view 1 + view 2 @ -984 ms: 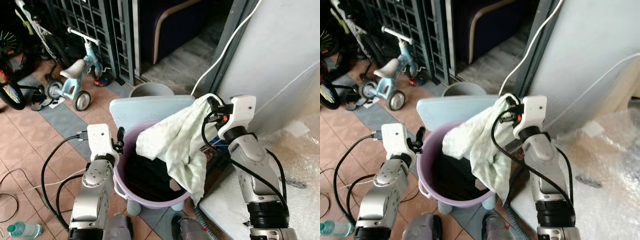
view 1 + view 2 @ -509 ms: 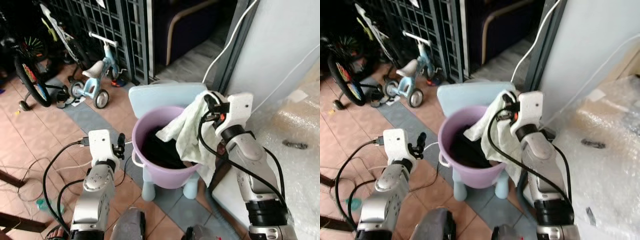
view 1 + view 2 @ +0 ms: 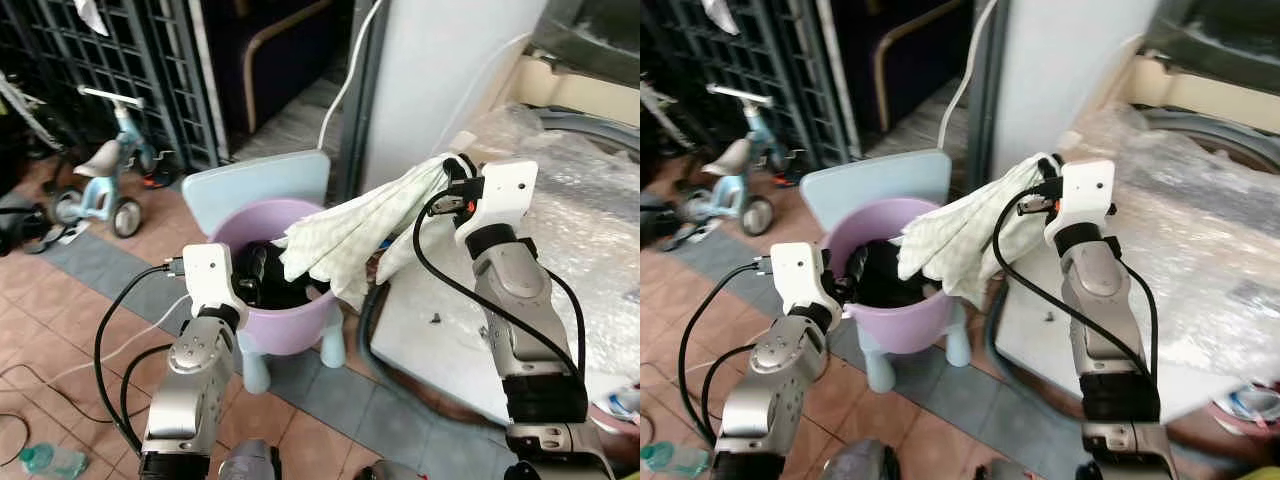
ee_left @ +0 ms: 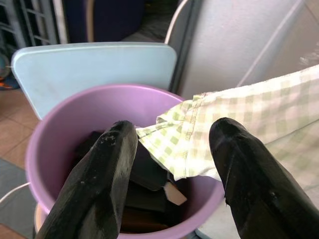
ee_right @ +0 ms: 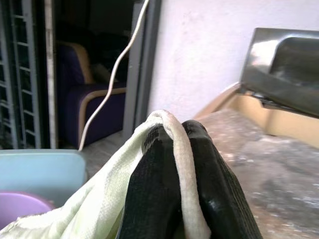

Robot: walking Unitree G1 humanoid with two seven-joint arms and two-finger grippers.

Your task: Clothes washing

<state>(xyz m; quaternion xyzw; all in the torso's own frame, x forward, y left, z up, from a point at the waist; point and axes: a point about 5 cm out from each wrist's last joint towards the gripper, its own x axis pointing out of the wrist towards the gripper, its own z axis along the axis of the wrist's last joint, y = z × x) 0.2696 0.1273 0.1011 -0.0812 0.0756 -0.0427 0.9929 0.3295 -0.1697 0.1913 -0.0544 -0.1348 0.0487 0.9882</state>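
Note:
A pale green checked cloth (image 3: 355, 235) hangs in the air, stretched from my right gripper (image 3: 448, 178) down toward the purple bucket (image 3: 285, 325). The right gripper (image 5: 174, 164) is shut on the cloth's upper edge, above the plastic-wrapped washing machine's (image 3: 560, 250) near corner. The cloth's lower end (image 4: 199, 142) dangles over the bucket's rim (image 4: 75, 107). Dark clothes (image 4: 144, 184) lie inside the bucket. My left gripper (image 4: 172, 149) is open, just above the bucket's near rim, with the cloth's hem beyond its fingertips but not touched.
The bucket sits on a light blue child's chair (image 3: 255, 185). A small tricycle (image 3: 95, 180) and a black metal grille (image 3: 130, 70) stand at the left. A white cable (image 3: 350, 70) runs down the grey wall. A plastic bottle (image 3: 45, 460) lies on the tiled floor.
The camera has swung right, bringing the washing machine into view. My right gripper has pulled the cloth up and right, out of the bucket, so it now stretches nearly level. The left arm is closer to the bucket.

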